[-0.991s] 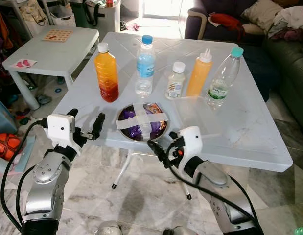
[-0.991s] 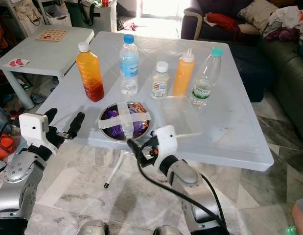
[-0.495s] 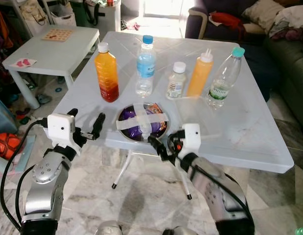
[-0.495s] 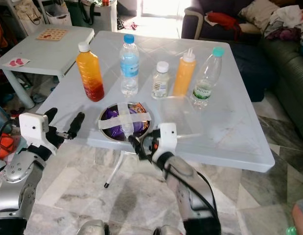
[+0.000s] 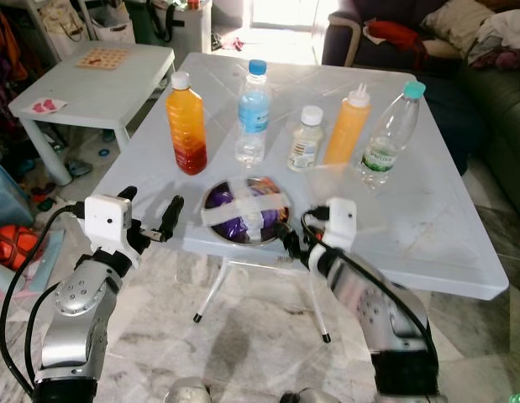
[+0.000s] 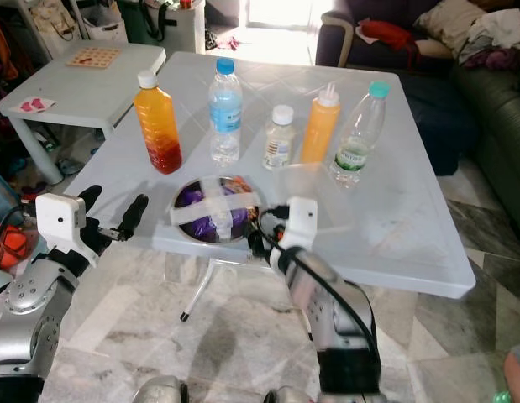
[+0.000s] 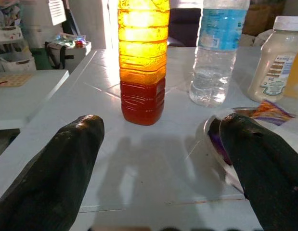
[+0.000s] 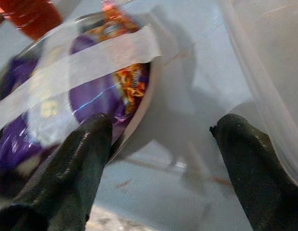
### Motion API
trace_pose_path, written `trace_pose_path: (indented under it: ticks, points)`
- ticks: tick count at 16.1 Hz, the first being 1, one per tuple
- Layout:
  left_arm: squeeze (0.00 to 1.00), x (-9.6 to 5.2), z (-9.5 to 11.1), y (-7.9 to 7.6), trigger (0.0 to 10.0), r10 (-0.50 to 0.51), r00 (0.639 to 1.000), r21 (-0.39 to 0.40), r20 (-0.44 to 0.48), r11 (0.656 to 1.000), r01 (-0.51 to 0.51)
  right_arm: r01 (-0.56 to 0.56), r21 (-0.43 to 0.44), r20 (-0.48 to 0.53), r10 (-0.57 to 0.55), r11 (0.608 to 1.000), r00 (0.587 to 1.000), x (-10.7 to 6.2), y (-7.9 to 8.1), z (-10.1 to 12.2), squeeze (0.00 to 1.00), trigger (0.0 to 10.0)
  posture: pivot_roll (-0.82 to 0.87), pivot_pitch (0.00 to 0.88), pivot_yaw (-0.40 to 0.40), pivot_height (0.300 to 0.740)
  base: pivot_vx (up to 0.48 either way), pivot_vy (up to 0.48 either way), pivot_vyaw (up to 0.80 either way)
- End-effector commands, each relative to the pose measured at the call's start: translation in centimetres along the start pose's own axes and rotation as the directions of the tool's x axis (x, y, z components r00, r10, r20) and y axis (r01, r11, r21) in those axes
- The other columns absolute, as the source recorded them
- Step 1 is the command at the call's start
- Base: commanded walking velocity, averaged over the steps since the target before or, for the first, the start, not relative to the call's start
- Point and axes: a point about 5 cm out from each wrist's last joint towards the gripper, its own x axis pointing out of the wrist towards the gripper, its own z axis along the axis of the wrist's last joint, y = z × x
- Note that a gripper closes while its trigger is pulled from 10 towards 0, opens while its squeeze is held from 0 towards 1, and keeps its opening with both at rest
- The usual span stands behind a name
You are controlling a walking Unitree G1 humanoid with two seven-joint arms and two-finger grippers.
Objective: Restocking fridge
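A: Where is the right end effector (image 6: pixel 261 238) held?
B: At the near edge of the worktop (image 5: pixel 428 227), its fingers spread apart; the taped bowl (image 5: pixel 245 210) is found just beside one fingertip (image 8: pixel 86 159), and a clear tray (image 8: pixel 269 72) beside the other.

A: And the left end effector (image 5: pixel 150 220)?
B: It is kept open as well, nothing gripped, off the worktop's near corner. Beyond its fingers the orange juice bottle (image 7: pixel 143 57) is seen standing, with a water bottle (image 7: pixel 217 50) and a small white-capped bottle (image 7: pixel 276 57) next along; further on, a squeeze bottle (image 5: pixel 344 126) and a green-capped bottle (image 5: pixel 387 134) are lined up.
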Motion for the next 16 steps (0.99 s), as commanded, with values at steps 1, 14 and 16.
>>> trace_pose_path:
  ticks: [1,14,16]
  points:
    - [0.0,0.0,0.5,-0.1,10.0,-0.016,1.0,0.016,0.004,1.0,0.016,0.022,0.05,-0.04,-0.02,0.999,0.999,0.4,0.7,-0.7,0.0,0.0,0.15,0.016,-0.013,0.74,0.0,0.0,0.0]
    - [0.0,-0.1,0.5,-0.3,10.0,-0.011,1.0,0.017,0.003,1.0,0.011,-0.034,0.112,-0.047,0.04,0.993,0.998,2.0,1.6,1.7,0.0,10.0,0.16,0.024,-0.023,0.74,0.0,0.0,0.0]
    - [0.0,-0.1,0.4,-0.3,10.0,-0.015,1.0,0.02,0.002,1.0,0.015,-0.066,0.15,-0.077,0.078,0.986,0.994,2.3,2.0,1.6,0.0,10.0,0.16,0.022,-0.023,0.74,0.0,0.0,0.0]
